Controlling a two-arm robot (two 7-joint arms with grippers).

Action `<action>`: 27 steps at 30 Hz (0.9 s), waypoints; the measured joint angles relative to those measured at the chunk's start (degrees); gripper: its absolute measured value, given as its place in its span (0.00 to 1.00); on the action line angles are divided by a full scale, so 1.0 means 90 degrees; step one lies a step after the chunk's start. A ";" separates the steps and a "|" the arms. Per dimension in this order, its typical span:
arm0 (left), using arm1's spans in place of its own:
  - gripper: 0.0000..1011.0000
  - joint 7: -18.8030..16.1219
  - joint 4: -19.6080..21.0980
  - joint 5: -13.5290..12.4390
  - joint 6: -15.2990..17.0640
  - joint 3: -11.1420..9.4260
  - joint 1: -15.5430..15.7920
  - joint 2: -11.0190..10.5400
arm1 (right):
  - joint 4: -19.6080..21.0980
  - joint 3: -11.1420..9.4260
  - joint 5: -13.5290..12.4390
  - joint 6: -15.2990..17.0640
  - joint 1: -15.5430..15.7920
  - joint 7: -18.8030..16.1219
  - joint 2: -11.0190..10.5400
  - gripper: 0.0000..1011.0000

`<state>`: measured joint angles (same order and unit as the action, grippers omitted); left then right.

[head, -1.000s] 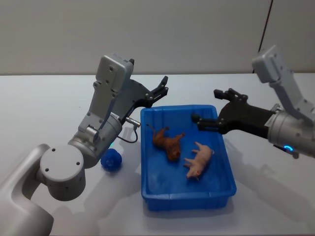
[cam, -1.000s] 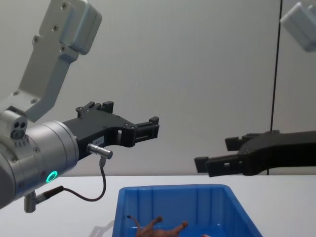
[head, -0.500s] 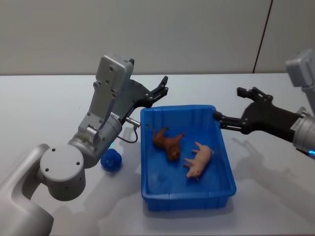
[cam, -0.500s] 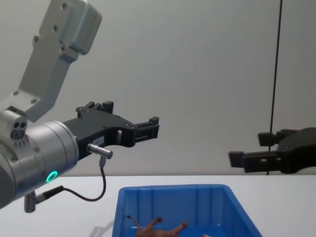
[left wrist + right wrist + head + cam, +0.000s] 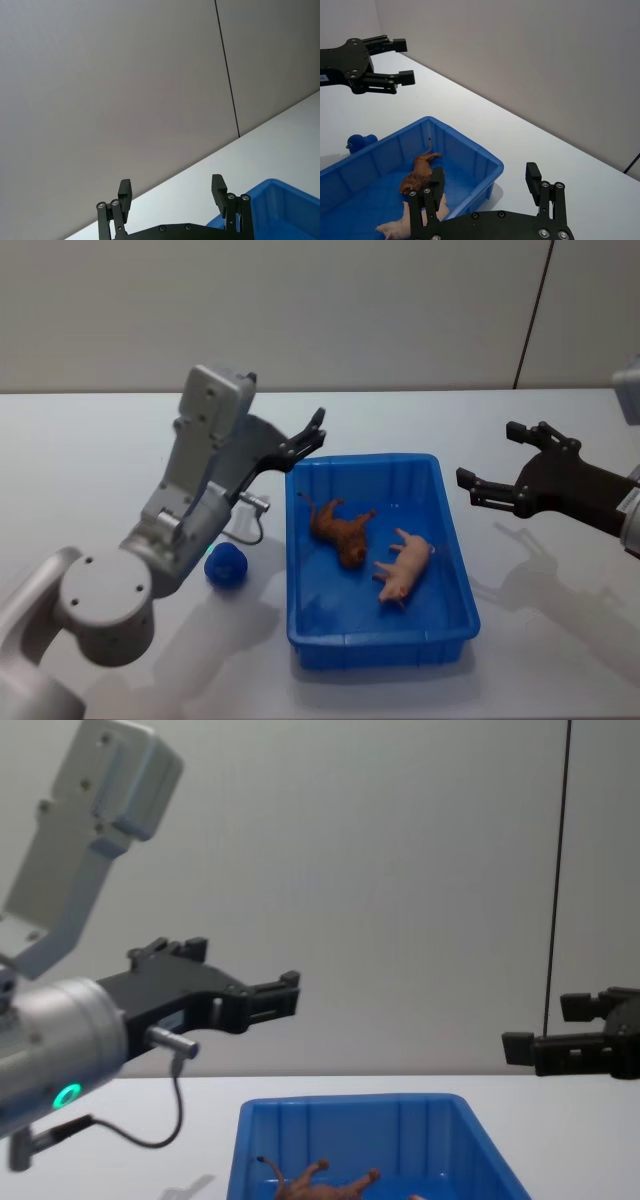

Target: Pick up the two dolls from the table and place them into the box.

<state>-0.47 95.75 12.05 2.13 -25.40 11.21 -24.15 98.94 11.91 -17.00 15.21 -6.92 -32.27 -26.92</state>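
Dolls, orange-brown animal (image 5: 342, 528) and pink pig (image 5: 405, 565), lying in the blue box (image 5: 380, 645), look light and rubbery, best pinched mid-body; left gripper (image 5: 308, 435) and right gripper (image 5: 490, 455) gape empty.

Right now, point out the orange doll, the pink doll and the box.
orange doll (image 5: 342, 533): head view, on its body.
pink doll (image 5: 408, 562): head view, on its body.
box (image 5: 380, 650): head view, on its near wall.

Bright blue box (image 5: 382, 648) (ribbed inner walls); one doll (image 5: 341, 529) orange-brown, the other doll (image 5: 406, 566) pale pink; counter (image 5: 90, 450) white; left hand (image 5: 315, 432) and right hand (image 5: 490, 454) black.
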 joint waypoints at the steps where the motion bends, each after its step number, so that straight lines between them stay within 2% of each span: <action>1: 0.99 -0.0052 0.0091 0.0066 0.0023 0.0025 -0.0095 -0.0090 | 0.0001 -0.0006 -0.0010 -0.0013 0.0013 0.0003 -0.0015 0.99; 10: 0.99 -0.0274 0.0526 0.0519 0.0020 0.0175 -0.0649 -0.0646 | 0.0008 -0.0037 -0.0056 -0.0058 0.0057 0.0021 -0.0072 0.99; 17: 0.99 -0.0367 0.0771 0.0927 -0.0134 0.0342 -0.1112 -0.1145 | 0.0012 -0.0053 -0.0083 -0.0076 0.0078 0.0027 -0.0099 0.99; 22: 0.99 -0.0323 0.0794 0.1105 -0.0214 0.0421 -0.1275 -0.1340 | 0.0012 -0.0059 -0.0091 -0.0084 0.0087 0.0030 -0.0110 0.99; 27: 0.99 -0.0093 0.0720 0.1287 -0.0300 0.0487 -0.1367 -0.1464 | 0.0012 -0.0063 -0.0096 -0.0089 0.0092 0.0035 -0.0117 0.99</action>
<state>-1.31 102.24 23.63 -0.57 -21.01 -1.09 -37.32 99.05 11.34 -17.87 14.41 -6.10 -31.95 -27.97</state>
